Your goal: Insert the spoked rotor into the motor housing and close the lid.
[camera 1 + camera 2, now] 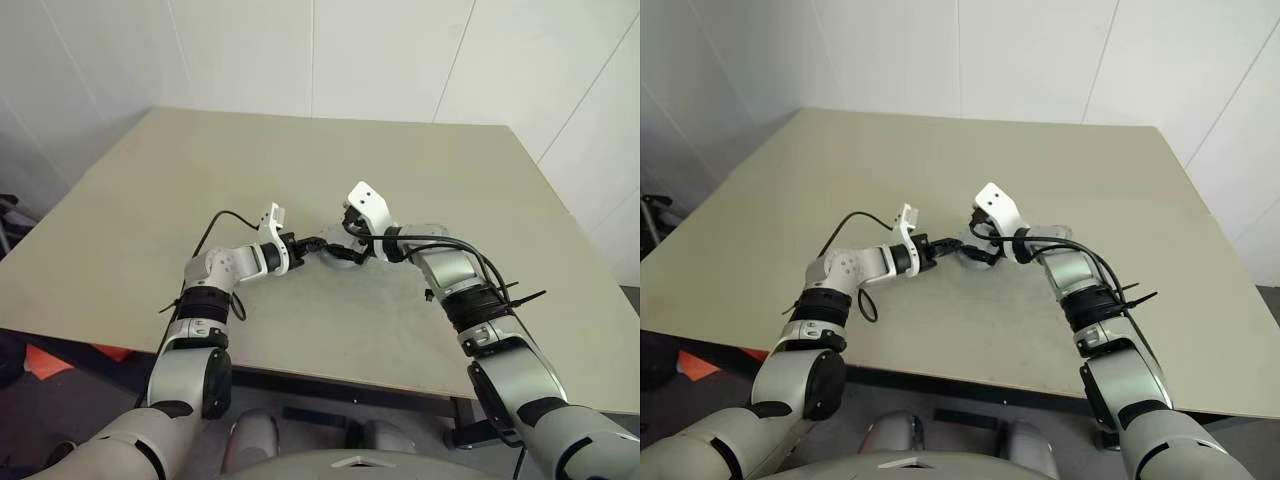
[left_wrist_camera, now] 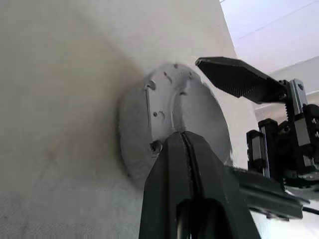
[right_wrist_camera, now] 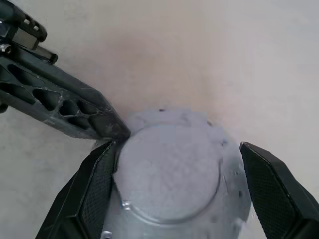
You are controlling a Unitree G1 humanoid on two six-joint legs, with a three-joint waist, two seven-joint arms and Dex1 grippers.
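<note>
Both grippers meet at the motor housing (image 3: 172,184) on the desk (image 1: 420,170). Left gripper (image 2: 180,144) fingers are pressed together against it; right gripper (image 3: 184,199) fingers are spread around it (not gripping). It looks rigid, smooth metal, best held across its round sides.

Beige table (image 1: 200,190) against white panelled wall (image 1: 380,55), orange object (image 1: 45,362) on floor under table's left edge

Soft even daylight, blurred wrist close-ups.

Grey lid (image 3: 169,174), beige table (image 1: 330,160)
</note>
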